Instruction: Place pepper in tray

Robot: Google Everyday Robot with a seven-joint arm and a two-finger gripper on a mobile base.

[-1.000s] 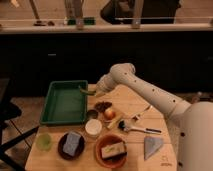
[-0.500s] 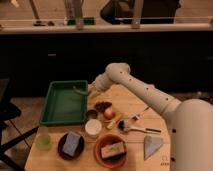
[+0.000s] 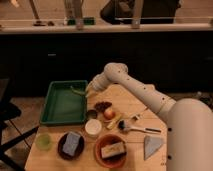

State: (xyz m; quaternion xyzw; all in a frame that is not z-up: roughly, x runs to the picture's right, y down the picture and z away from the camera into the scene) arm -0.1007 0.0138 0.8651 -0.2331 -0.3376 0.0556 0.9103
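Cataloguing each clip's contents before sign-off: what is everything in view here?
tray: one, dark green, table's left
pepper: one, green, held over tray's right edge
dark bowl: one, front, holding blue-grey block
orange bowl: one, front middle, holding tan block
white cup: one, table middle
green cup: one, front left
round fruit: one, orange-red, middle
yellowish item: one, beside the fruit
grey wedge: one, front right
table: one, light wood
arm: one, white, reaching from the right
gripper: one, fingers shut on the pepper
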